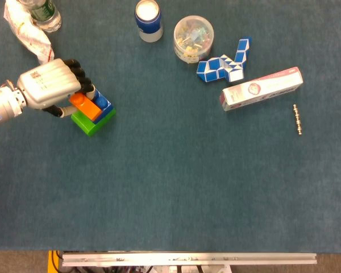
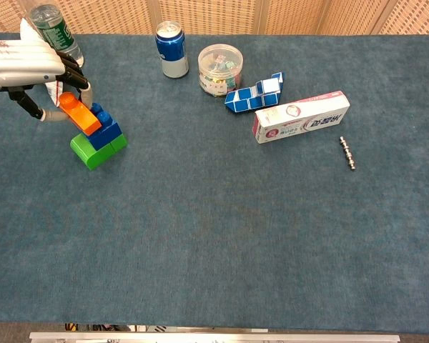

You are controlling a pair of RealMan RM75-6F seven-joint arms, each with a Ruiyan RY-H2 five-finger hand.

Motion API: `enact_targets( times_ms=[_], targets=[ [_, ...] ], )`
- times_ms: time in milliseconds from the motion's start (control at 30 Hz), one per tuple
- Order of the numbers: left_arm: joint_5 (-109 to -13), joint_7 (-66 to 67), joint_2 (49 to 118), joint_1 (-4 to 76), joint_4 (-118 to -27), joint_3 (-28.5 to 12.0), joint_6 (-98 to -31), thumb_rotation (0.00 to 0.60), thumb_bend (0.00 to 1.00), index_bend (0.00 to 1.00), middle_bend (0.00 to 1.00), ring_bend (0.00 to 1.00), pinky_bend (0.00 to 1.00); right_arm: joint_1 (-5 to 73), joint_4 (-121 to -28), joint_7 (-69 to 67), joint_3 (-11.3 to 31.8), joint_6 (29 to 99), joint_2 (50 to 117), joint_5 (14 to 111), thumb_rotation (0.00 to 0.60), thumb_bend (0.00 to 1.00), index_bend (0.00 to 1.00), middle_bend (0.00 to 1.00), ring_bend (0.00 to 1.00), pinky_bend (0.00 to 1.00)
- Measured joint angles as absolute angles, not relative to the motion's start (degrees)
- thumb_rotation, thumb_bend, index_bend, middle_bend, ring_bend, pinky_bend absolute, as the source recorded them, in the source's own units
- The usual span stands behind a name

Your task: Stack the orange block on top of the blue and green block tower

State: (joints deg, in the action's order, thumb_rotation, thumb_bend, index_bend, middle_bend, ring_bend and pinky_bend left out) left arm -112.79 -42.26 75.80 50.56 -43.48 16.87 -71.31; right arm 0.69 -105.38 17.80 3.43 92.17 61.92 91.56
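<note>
The pale fingertips [image 1: 82, 85] of the left hand [image 1: 45, 88] curl down around the orange block [image 1: 85, 106], pinching it between thumb and fingers (the chest view shows the thumb [image 2: 57, 114] pressed against its left side). The orange block [image 2: 77, 114] is tilted, its lower end on the blue block [image 2: 106, 131] and its upper end raised toward the palm. The blue block sits on the green block [image 2: 93, 150], and that two-block tower stands on the blue-grey table mat [image 1: 170, 187] just right of the hand.

Taking the tower as the landmark: behind it and slightly left stand a green-labelled bottle [image 2: 51, 25] and a crumpled white wrapper [image 1: 31, 34]. Behind and to its right is a blue can [image 2: 171, 48], then a clear round tub [image 2: 220, 69] of small bits. Further right lies a blue-and-white twist puzzle [image 2: 256, 91], beside it a pink-and-white box [image 2: 302, 116], and well to the right a small metal pin [image 2: 347, 153]. The right hand shows in neither view.
</note>
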Motion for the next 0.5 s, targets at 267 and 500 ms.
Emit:
enact_targets(
  times_ms=[267,500],
  targets=[
    [-112.15,-43.08,76.47,50.24,-42.65,17.04,-72.0,0.6,0.36,0.53,0.48,0.34,0.26,0.36,-105.4,17.89,3.34,92.43,61.94,91.74,0.6,0.25,0.33,0.37,0.37,0.4],
    [-111.83,-43.53,77.27,50.28,-41.94,17.26,-71.9,0.6,0.36,0.53,0.48,0.34,0.26,0.27,-105.46,17.85,3.45,92.46,61.74,91.75,0.6,0.25,0.33,0.37,0.37,0.4]
  ],
)
